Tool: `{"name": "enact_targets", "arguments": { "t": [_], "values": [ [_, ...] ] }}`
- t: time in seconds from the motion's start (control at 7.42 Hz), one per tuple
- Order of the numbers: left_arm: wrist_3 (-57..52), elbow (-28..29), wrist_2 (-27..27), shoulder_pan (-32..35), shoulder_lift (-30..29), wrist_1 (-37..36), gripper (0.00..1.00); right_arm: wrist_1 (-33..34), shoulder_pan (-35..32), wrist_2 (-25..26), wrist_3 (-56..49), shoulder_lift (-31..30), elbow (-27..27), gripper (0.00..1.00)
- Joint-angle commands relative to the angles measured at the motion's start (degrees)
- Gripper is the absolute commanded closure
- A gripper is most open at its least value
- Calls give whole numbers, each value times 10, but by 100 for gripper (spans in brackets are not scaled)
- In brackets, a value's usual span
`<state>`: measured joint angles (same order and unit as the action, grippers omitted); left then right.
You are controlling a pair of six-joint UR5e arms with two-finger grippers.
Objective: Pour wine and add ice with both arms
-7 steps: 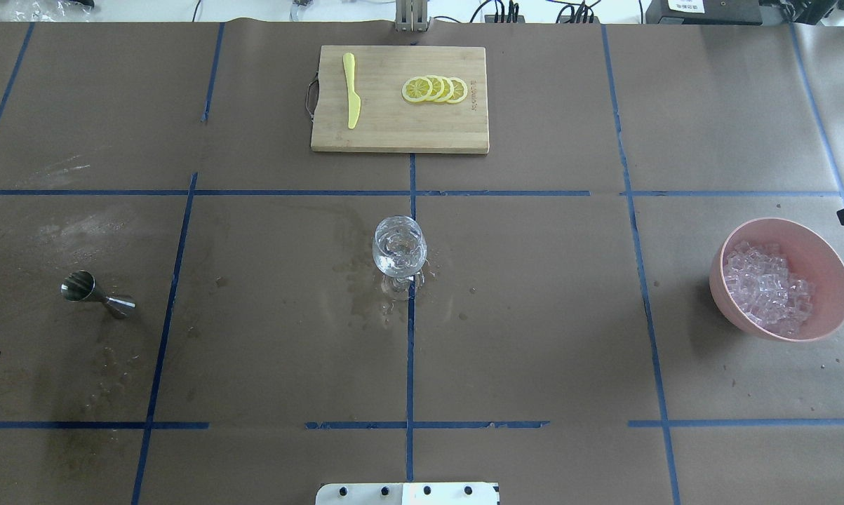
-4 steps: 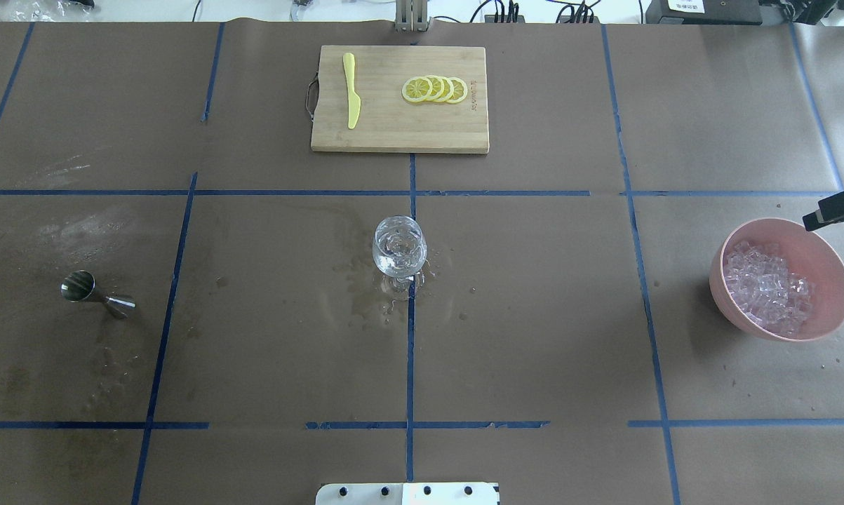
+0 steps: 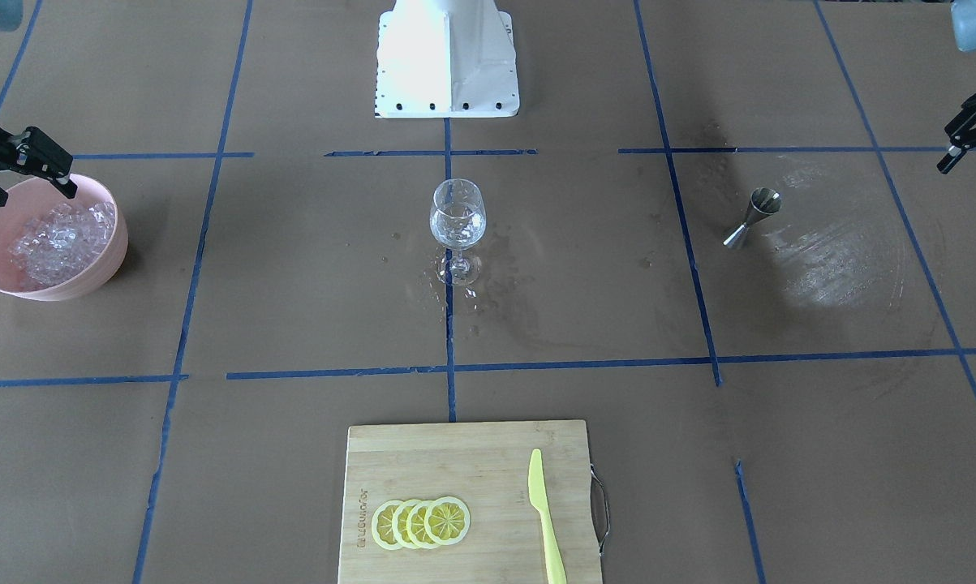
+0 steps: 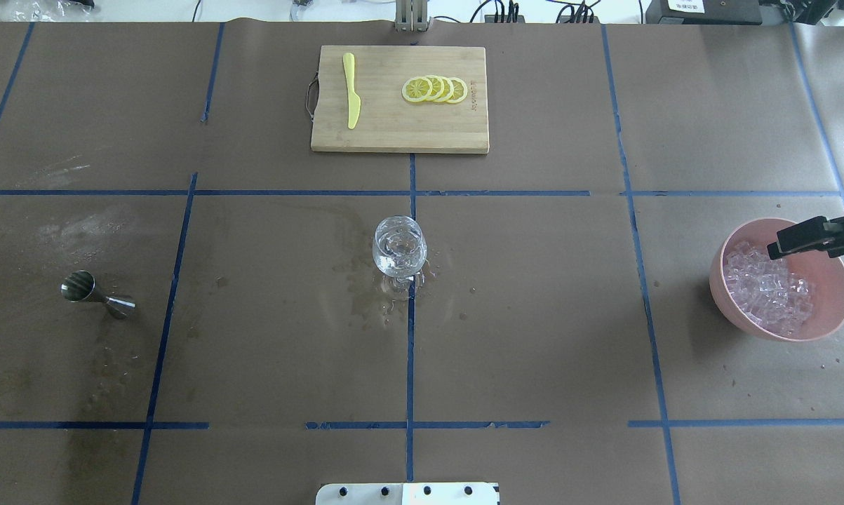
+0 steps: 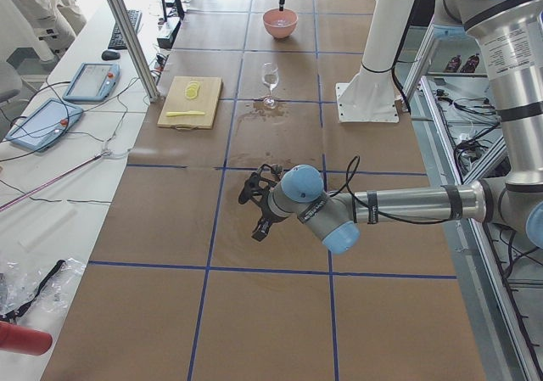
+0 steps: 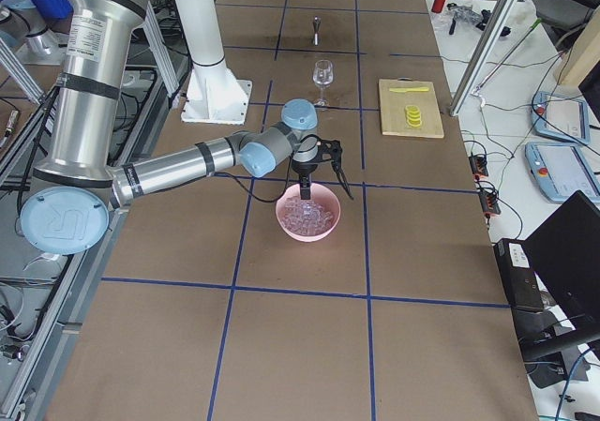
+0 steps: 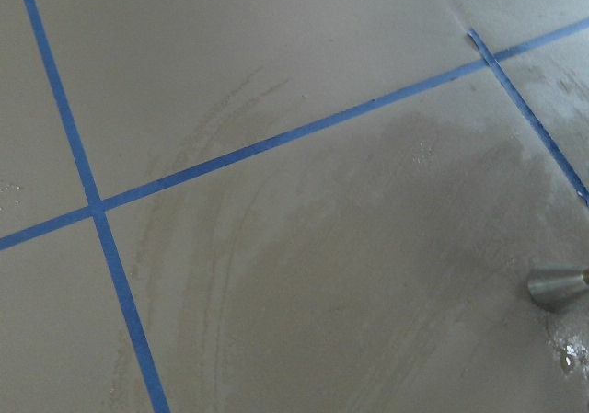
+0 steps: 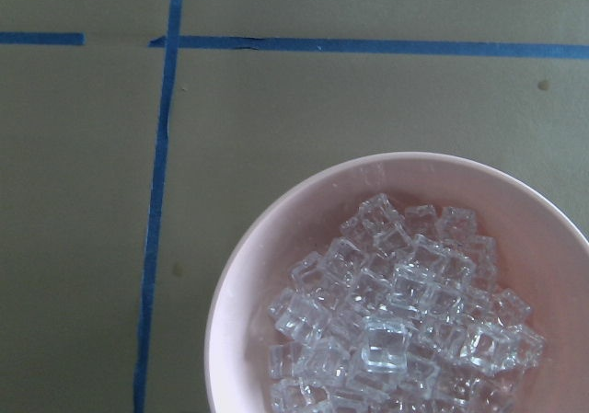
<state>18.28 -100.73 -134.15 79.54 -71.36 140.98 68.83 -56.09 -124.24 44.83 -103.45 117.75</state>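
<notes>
Right gripper has swung in over the pink bowl, fingers spread, empty | ice heaped in bowl, 3 o'clock from the glass overhead; cubes likely light, hard, slippery, so pinch one across flat faces | brown paper table, blue tape, wet near glass | lab benches beyond

in front of you the wooden cutting board carries a yellow knife on one side and a row of overlapping lemon slices on the other. a small steel jigger is far to one side, well apart. blue tape lines cross the brown paper cover, which shows wet marks near the middle.
</notes>
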Motion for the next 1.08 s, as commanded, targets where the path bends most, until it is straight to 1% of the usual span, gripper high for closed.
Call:
{"name": "enact_targets", "arguments": {
  "t": [0.0, 0.13, 0.54, 0.67, 0.81, 0.94],
  "values": [
    [-2, 4, 24, 11, 3, -11, 0, -28, 57, 85, 42, 4, -43, 1],
    [1, -2, 23, 11, 9, -10, 0, -27, 57, 85, 43, 5, -47, 8],
    [1, -10, 23, 13, 17, -1, 0, -27, 59, 84, 44, 10, -64, 22],
    [1, -10, 23, 13, 26, 15, 0, -27, 59, 84, 43, 24, -80, 22],
    [1, -10, 23, 13, 29, 28, 0, -27, 59, 83, 44, 25, -82, 28],
    [1, -10, 23, 16, 36, 33, 0, -27, 60, 83, 44, 25, -84, 39]
  ]
}}
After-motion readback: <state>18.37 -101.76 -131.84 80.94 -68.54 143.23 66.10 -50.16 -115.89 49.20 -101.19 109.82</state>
